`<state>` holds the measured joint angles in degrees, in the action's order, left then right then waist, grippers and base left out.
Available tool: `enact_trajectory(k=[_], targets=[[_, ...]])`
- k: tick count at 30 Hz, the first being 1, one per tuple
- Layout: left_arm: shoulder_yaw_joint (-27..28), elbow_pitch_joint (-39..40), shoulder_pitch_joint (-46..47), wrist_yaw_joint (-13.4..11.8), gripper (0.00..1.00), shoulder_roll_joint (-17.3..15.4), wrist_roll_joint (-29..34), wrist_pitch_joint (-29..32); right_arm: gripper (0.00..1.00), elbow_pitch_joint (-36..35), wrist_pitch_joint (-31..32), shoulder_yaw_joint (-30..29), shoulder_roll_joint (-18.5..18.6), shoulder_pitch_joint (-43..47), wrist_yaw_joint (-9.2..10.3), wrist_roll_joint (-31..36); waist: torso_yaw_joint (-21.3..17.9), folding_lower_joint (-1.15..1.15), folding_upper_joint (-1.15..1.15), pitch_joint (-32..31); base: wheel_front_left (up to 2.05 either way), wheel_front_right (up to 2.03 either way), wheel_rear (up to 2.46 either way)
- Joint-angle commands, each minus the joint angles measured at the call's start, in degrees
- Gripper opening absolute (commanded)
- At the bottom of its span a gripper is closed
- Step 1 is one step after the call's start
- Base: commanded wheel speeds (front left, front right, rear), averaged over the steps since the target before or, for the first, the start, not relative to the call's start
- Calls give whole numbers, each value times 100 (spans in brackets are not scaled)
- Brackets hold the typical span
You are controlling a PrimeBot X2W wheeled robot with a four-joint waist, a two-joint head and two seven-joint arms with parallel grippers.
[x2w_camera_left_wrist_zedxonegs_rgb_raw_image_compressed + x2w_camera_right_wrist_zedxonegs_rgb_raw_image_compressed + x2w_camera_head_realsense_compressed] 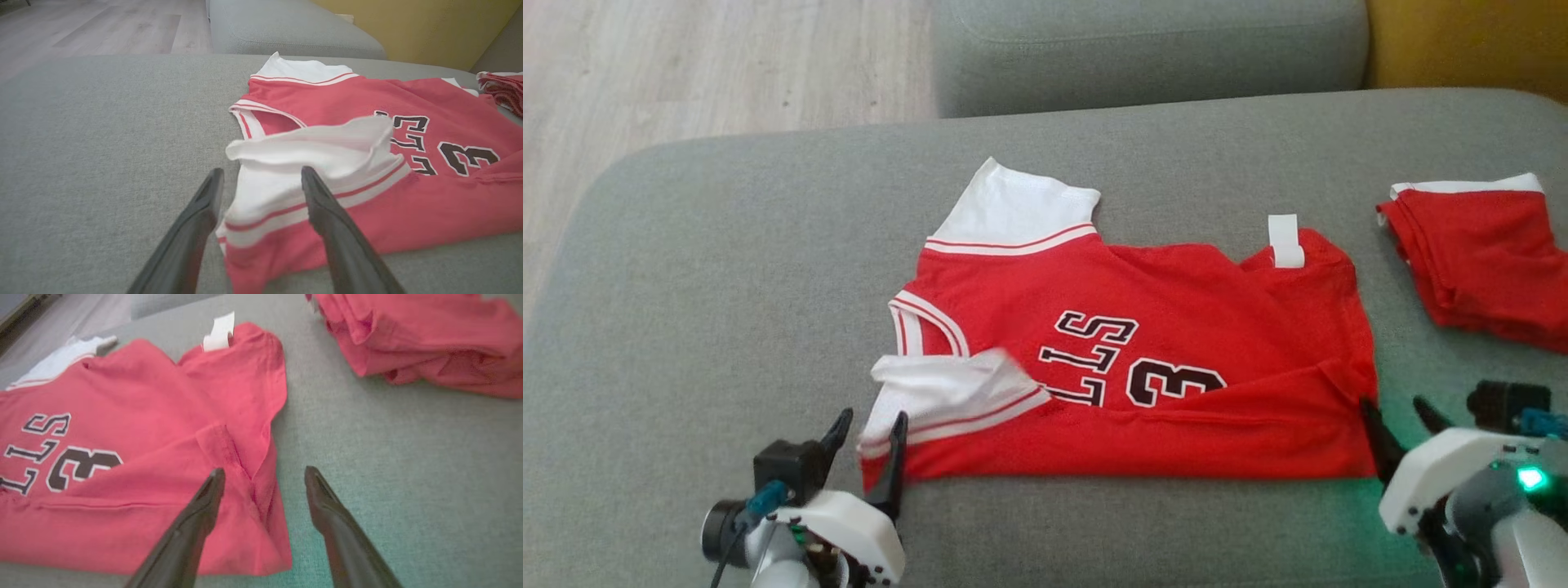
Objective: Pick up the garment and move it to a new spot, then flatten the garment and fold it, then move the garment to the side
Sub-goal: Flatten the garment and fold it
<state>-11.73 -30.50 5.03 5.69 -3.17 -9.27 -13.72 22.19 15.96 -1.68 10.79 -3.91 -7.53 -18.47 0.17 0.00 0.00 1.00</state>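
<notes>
The red jersey (1160,327) lies in the middle of the grey sofa (727,269), its near edge folded up so that the black lettering (1131,359) is partly covered and cannot be read whole. The left hand (870,425) is spread apart at the jersey's near left corner, one finger (320,204) over the crumpled white sleeve (947,392) and the other over bare sofa; whether either touches cloth is unclear. The right hand (1392,404) is also apart, straddling the near right corner and gripping nothing. A white label (1285,241) sticks out at the far edge. A second red garment (1478,253) at the right is cut off by the head view's edge.
</notes>
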Motion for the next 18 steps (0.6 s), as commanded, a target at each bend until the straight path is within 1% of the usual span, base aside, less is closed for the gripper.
enact_trajectory(k=[1, 4, 6, 11, 15, 18], targets=[[210, 174, 324, -35, 100, -36, -38, -66, 100, -341, -121, 43, -10, -173, 4, 138, -30, 0, 0, 37, 0, 0, 0], [286, 271, 436, -96, 100, -34, -80, -100, 100, -748, -365, -116, -288, -145, 4, 437, -76, 0, 0, 100, 0, 0, 0], [367, 427, 521, -111, 100, -34, -125, -117, 100, -965, -524, -96, -411, -145, 4, 561, -117, 0, 0, 166, 0, 0, 0], [546, 1141, 874, -28, 100, -112, -146, -126, 100, -1233, -766, 2, -543, -313, 4, 719, -256, 0, 0, 441, 0, 0, 0], [452, 1178, 1491, 68, 100, -383, -42, -124, 100, -1318, -825, 195, -533, -657, 4, 804, -433, 0, 0, 750, 0, 0, 0], [228, 966, 2246, 140, 100, -683, -25, 124, 100, -1354, -805, 386, -472, -997, 4, 827, -603, 0, 0, 1044, 0, 0, 0]])
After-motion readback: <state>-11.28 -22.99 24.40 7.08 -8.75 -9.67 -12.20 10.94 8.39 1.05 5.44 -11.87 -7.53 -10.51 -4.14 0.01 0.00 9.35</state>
